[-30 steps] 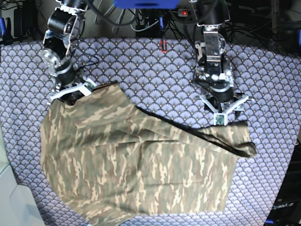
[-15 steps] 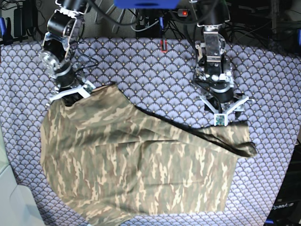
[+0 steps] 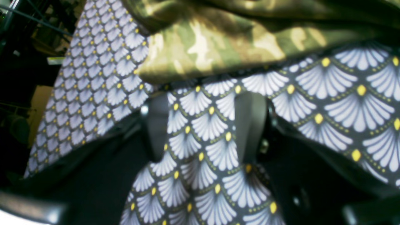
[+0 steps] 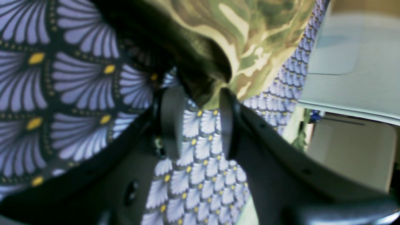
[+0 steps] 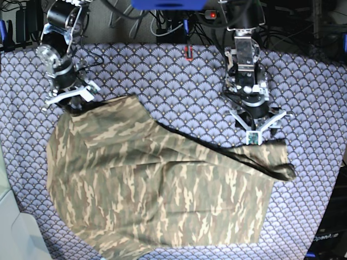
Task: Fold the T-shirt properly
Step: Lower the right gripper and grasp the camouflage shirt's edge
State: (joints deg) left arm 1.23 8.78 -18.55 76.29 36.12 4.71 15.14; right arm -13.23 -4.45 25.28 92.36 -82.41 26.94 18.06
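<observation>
My base camera is looking straight down from overhead, taking in the whole bench [image 5: 179, 76]. My wrist cameras are peering close along each pincer, both sharing the shirt [image 5: 162, 189] edge with it.

A tablecloth [image 5: 179, 81] of purple-grey fan scales with yellow dots covers the whole work surface. Directly on it lies the camouflage T-shirt [image 5: 157, 189], spread mostly flat over the cloth's near half, one rumpled sleeve toward the right edge.

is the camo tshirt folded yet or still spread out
Mostly spread out. The T-shirt lies wide across the tablecloth; only its upper edge is turned over in a diagonal crease, no neat fold.
</observation>
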